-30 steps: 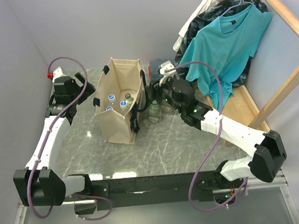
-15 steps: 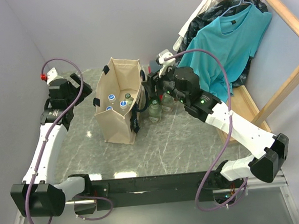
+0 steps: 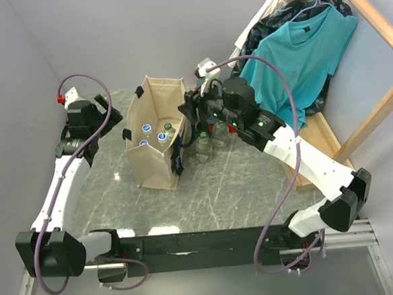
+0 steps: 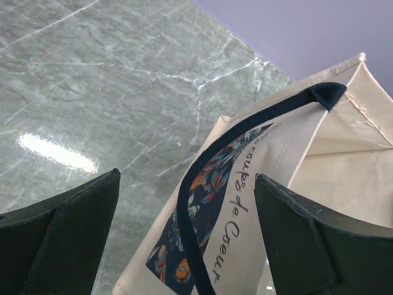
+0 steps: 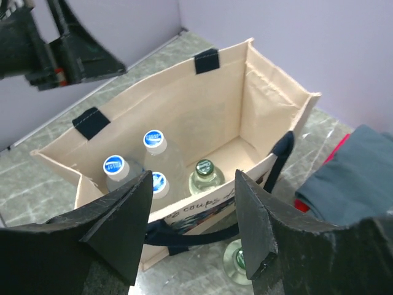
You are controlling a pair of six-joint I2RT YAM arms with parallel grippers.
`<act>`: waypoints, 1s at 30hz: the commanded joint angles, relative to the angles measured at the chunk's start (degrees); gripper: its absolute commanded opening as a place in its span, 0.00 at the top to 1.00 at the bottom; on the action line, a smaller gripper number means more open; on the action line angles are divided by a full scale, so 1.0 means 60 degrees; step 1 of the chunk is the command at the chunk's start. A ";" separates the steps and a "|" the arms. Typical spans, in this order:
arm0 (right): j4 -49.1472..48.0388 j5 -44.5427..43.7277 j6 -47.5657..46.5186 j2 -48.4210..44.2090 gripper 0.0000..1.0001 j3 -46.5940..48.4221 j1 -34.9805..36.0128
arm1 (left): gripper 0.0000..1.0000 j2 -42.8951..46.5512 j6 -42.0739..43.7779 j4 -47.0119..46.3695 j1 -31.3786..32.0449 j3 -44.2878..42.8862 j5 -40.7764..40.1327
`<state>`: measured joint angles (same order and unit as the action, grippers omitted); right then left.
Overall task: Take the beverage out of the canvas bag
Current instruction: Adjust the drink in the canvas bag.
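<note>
The canvas bag (image 3: 154, 165) stands upright, mouth skyward; left end effector (image 4: 187, 181) spread wide, right end effector (image 5: 193, 181) part open.

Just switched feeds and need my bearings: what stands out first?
The open canvas bag stands centrally, holding three blue-capped bottles and one green-capped bottle. The right gripper hovers part open above its rim; the left gripper, open, faces the opposite side. A teal shirt hangs far right.

White arms (image 3: 58, 191), black joints, purple cables (image 3: 77, 77), black fingers (image 4: 67, 227).
</note>
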<state>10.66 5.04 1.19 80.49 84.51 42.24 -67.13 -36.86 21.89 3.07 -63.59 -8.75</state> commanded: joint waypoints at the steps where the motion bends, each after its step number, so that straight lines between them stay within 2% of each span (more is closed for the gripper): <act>1: -0.0178 0.0537 -0.0052 0.0339 0.39 0.0548 0.0065 | 0.04 -0.0339 0.0020 -0.0352 -0.0014 -0.0548 0.0126; 12: 0.0334 0.1284 -0.0374 0.1218 0.37 0.1559 0.0138 | 0.04 -0.0852 0.0006 -0.0616 -0.0014 -0.0592 0.0199; 26: 0.1021 0.1182 -0.0535 0.2010 0.37 0.2614 0.0197 | 0.04 -0.0823 0.0020 -0.0675 -0.0014 -0.0402 0.0082; 30: 0.1489 0.1531 -0.0579 0.2448 0.37 0.3154 0.0211 | 0.04 -0.0764 0.0094 -0.0689 -0.0014 -0.0358 0.0067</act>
<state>17.58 12.32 -1.37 93.36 98.35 42.98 -72.75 -36.84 19.70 3.07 -64.64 -8.34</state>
